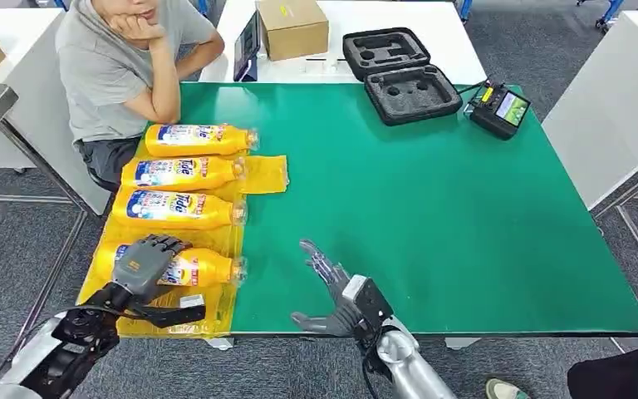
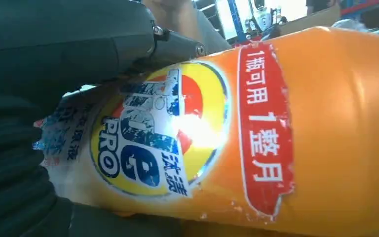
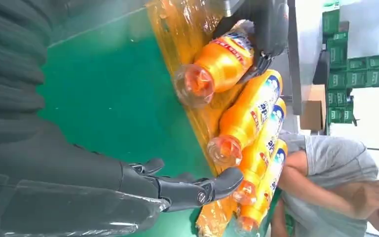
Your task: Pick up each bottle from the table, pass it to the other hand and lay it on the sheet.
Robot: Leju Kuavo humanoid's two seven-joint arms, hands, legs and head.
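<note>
Orange Tide bottle [image 1: 187, 268] is lying on the yellow sheet [image 1: 216, 312], nearest of four, with the left hand [image 1: 145, 262] wrapped over its label end. Right hand [image 1: 332, 287] hovers nearby, fingers spread, holding nothing. I'd let go gently so it doesn't roll off.

Four bottles [image 1: 184, 204] lie side by side on the sheet [image 1: 266, 174].

A lab or test room — white worktables [image 1: 399, 33], a foam-lined equipment case [image 1: 400, 75], stacked green crates [image 3: 355, 64].
</note>
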